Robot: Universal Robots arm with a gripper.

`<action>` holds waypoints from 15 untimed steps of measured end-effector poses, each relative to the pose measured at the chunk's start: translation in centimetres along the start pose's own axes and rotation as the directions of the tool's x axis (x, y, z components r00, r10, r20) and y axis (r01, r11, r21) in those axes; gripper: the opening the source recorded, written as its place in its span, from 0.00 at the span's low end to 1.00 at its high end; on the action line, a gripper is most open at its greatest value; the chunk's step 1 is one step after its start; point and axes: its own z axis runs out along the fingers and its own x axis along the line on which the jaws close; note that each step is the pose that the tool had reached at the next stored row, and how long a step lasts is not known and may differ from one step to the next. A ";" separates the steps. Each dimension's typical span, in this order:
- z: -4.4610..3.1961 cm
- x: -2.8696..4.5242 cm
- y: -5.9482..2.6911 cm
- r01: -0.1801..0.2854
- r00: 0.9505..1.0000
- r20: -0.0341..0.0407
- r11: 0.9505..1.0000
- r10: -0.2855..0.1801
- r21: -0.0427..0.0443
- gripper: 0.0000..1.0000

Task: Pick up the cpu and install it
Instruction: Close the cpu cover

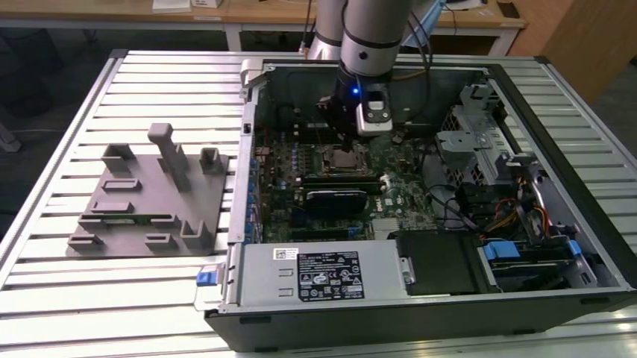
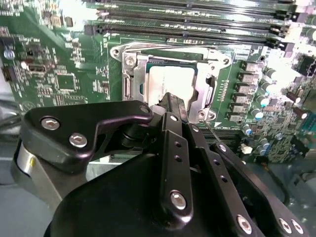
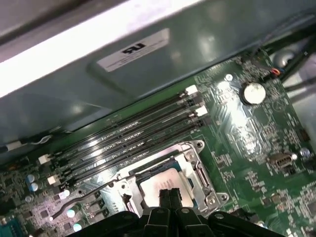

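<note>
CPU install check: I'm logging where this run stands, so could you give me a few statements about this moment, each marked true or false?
1. The silvery-white square cpu lies in the metal socket frame on the green motherboard. True.
2. The gripper hangs over the fixture block. False: the gripper is right above the cpu, and the grey plastic fixture block sits outside the case, at the exterior view's left.
3. The black open computer case lies on a slatted metal table. True.
4. The gripper is spread wide open. False: its fingers are together.
</note>
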 end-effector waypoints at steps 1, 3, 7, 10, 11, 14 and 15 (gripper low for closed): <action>0.01 0.00 -0.01 0.014 1.000 0.000 1.000 -0.014 -0.001 0.11; 0.04 0.00 -0.01 0.034 0.999 0.002 0.999 -0.034 -0.004 0.11; 0.05 0.00 -0.01 0.053 0.998 0.031 0.998 -0.053 -0.016 0.11; 0.06 0.00 -0.02 0.065 0.997 0.053 0.998 -0.064 -0.025 0.11; 0.07 -0.01 -0.02 0.071 0.996 0.053 0.997 -0.070 -0.025 0.11; 0.12 0.00 -0.03 0.104 0.993 0.053 0.994 -0.103 -0.023 0.11; 0.15 -0.01 -0.03 0.120 0.991 0.053 0.992 -0.119 -0.022 0.11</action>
